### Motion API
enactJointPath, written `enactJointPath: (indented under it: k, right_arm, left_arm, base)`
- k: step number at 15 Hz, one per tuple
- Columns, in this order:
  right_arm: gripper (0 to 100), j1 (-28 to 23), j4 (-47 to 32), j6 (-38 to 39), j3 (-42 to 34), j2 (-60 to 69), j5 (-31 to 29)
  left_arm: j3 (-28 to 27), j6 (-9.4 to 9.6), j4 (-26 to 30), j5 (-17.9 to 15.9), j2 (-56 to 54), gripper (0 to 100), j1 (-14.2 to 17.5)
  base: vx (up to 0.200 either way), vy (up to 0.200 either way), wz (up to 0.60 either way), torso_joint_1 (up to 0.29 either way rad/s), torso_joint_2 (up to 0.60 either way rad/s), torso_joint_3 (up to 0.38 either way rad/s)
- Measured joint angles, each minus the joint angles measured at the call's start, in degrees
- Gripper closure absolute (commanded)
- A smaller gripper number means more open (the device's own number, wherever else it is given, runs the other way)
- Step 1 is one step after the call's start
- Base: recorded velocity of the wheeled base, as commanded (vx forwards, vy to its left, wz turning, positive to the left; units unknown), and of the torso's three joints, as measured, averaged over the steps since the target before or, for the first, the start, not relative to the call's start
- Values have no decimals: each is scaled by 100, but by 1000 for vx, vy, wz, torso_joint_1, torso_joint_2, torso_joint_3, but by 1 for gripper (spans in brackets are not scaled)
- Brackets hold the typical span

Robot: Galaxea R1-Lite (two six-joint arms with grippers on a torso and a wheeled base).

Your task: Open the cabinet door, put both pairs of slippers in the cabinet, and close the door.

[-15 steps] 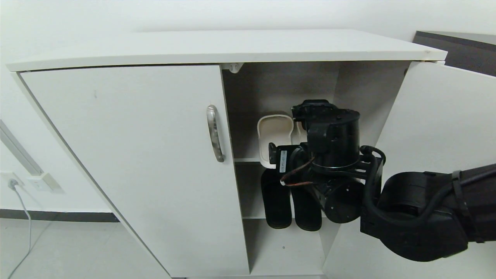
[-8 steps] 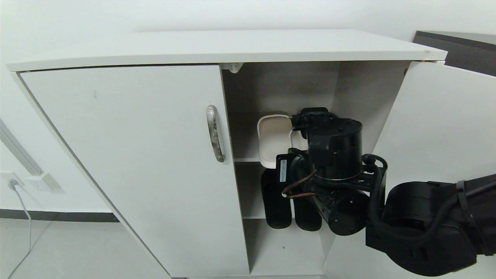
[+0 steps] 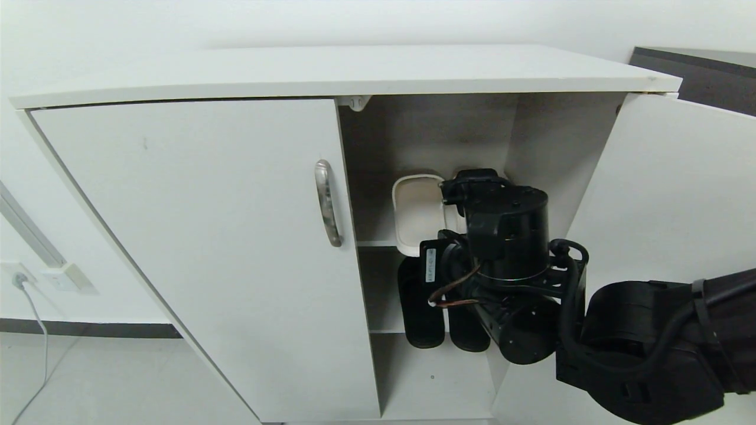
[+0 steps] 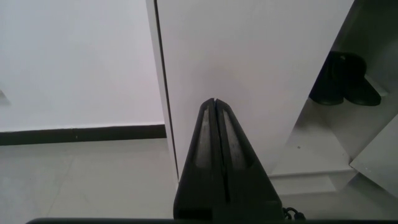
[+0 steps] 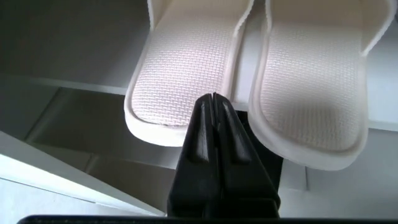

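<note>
Standing on pale floor against a white wall, the cabinet holds white slippers, black slippers; both jaws closed.

Right gripper: fingers pressed together, tip close to the gap between two white slippers. Slippers lie side by side, ends overhanging the shelf.

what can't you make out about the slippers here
- Head view: one of the white slippers sits almost wholly behind the right arm; it also covers much of one of the black slippers.
- Right wrist view: white slippers' far ends cut off by the picture edge.
</note>
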State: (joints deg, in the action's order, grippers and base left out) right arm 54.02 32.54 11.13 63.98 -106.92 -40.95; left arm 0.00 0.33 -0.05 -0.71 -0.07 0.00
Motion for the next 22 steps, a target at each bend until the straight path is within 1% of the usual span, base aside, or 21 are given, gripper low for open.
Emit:
enactJointPath:
  k: [17, 19, 22]
  right_arm:
    - [100, -18, -7, -10, -69, -151, -13]
    - [100, -79, -2, -35, -111, -187, -10]
    - [100, -146, 6, -46, -227, -211, 241]
  left_arm:
    - [0, -6, 5, 2, 0, 100, 0]
    - [0, -6, -2, 6, 0, 100, 0]
    - [0, -9, 0, 9, 0, 100, 0]
  base:
    - [-200, 0, 0, 0, 2, 3]
    - [0, 0, 0, 0, 0, 0]
    - [0, 0, 0, 0, 0, 0]
